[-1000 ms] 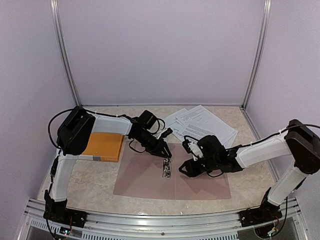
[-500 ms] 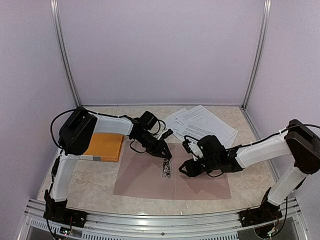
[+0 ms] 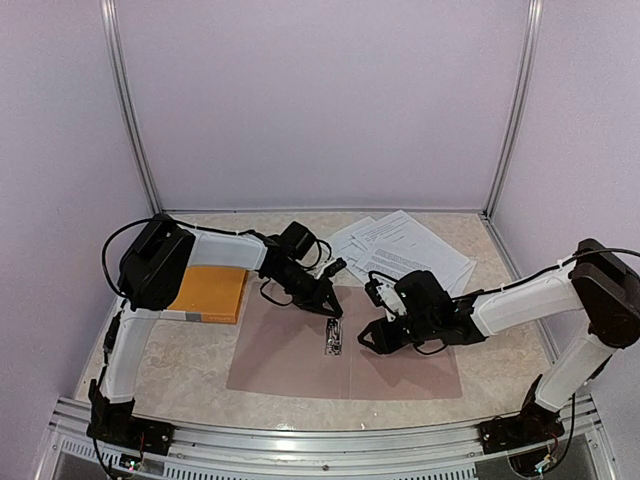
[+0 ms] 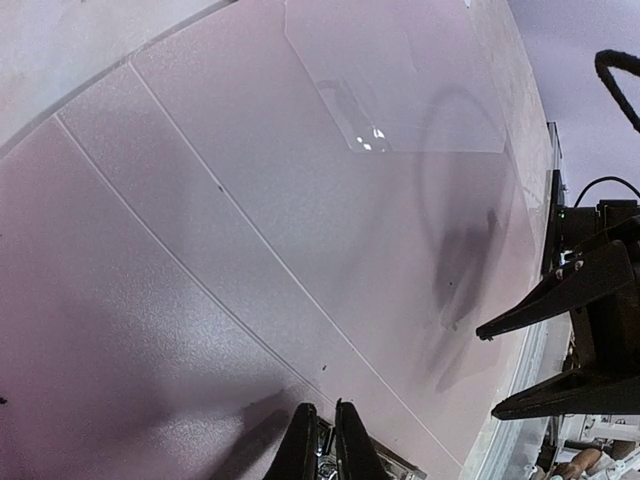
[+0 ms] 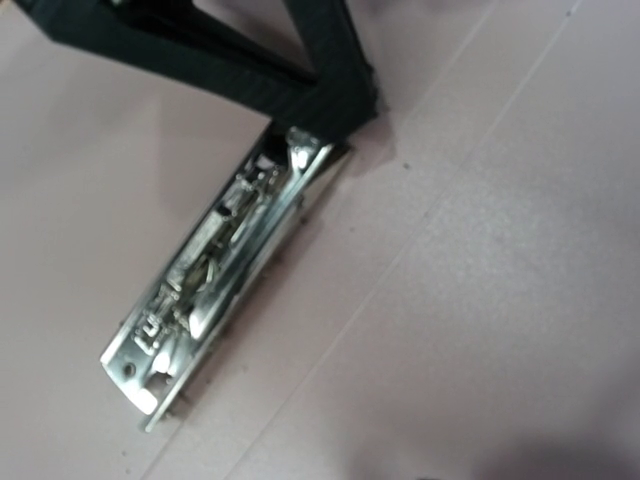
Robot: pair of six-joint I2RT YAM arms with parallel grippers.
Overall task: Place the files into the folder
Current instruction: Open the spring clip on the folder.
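Because the files [image 3: 410,245] are only thin loose sheets of paper, I think they will be light and floppy. They could slide or crumple easily, so a free edge or corner looks like the best place to take hold. They lie fanned out on the counter [image 3: 180,370], just past the right pincer [image 3: 364,342] and not touching it. That pincer's fingers are spread, with nothing between them. Under it lies the open folder [image 3: 280,360]. The left pincer [image 3: 330,310] is pressed nearly together on one end of the folder's metal clip [image 3: 333,338]. I cannot tell if it is really pinching the clip.
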